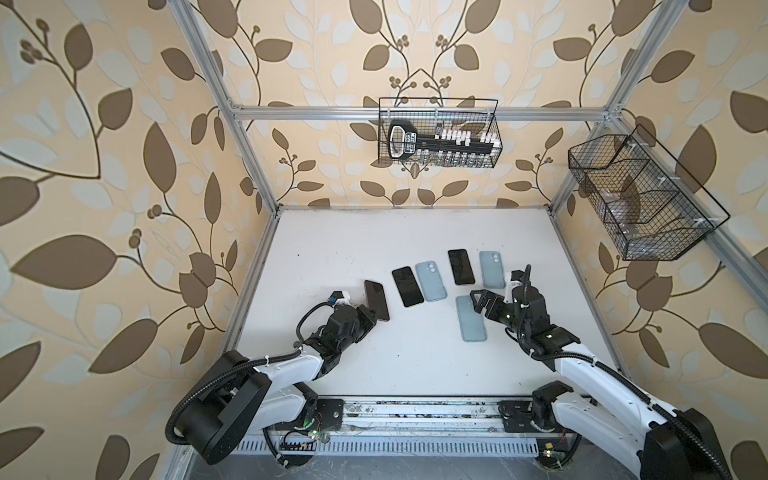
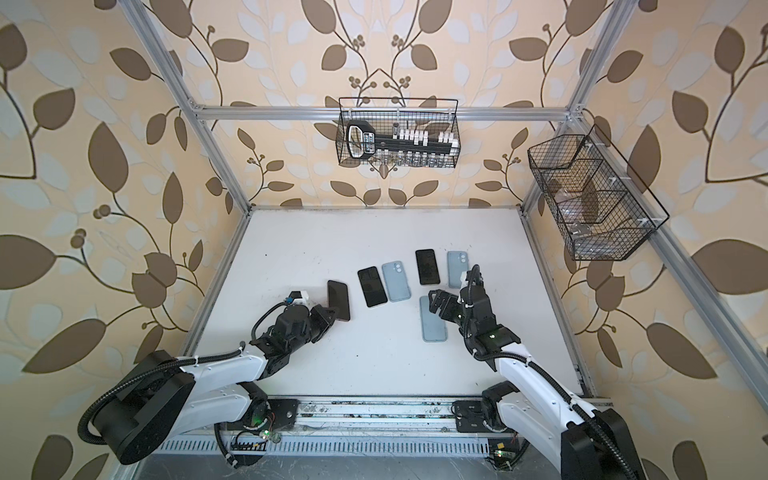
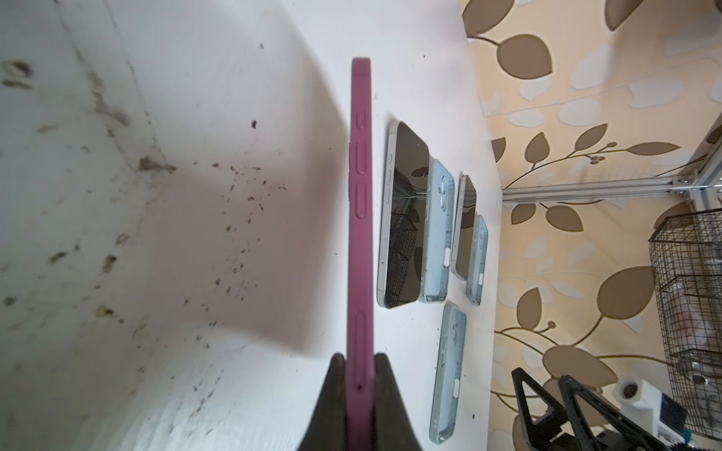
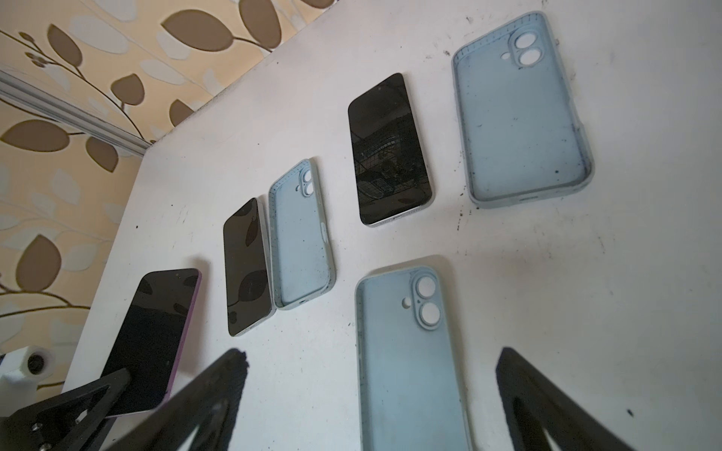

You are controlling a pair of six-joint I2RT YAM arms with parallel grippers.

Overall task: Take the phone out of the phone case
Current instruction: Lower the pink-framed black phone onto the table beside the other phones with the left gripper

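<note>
A phone point(image 4: 152, 336) with a dark screen and a pink frame has no case on it. In both top views the pink phone point(image 1: 377, 300) point(image 2: 338, 300) is at the left of the white table, held roughly flat, screen up. My left gripper point(image 3: 360, 357) point(image 1: 371, 316) is shut on the phone's near end, with one finger on the back and one on the screen side. My right gripper point(image 4: 371, 353) point(image 1: 478, 301) hangs open over an empty light-blue case point(image 4: 410, 371) point(image 1: 469, 322) and holds nothing.
Two bare phones point(image 1: 407, 286) point(image 1: 461, 267) lie screen up mid-table, each beside an empty light-blue case point(image 1: 431, 280) point(image 1: 492, 269). Wire baskets hang on the back wall point(image 1: 440, 137) and the right wall point(image 1: 640, 195). An aluminium frame borders the table point(image 1: 332, 249).
</note>
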